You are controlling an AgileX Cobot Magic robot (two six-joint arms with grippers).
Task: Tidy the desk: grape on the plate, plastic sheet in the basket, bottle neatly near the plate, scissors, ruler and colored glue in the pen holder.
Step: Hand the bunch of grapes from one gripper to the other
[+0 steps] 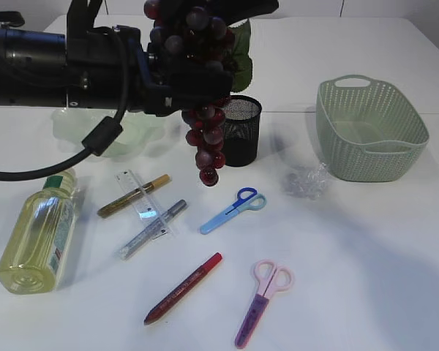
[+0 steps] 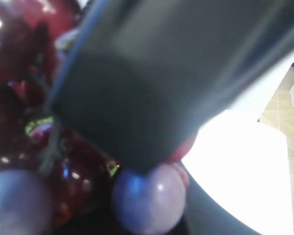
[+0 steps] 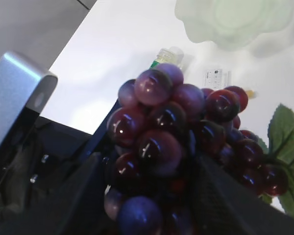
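The left end effector is largely hidden behind the grape bunch it clamps aloft near the bench's far edge, while the right end effector is partly open.

basket right of pen holder

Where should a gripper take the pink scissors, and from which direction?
Judging from the exterior view, best across the closed blades just below the loops of the pink scissors, coming straight down. They lie flat on the table, blades shut and narrow, pointing to the near edge, with bare space on both sides; the loops are wider.
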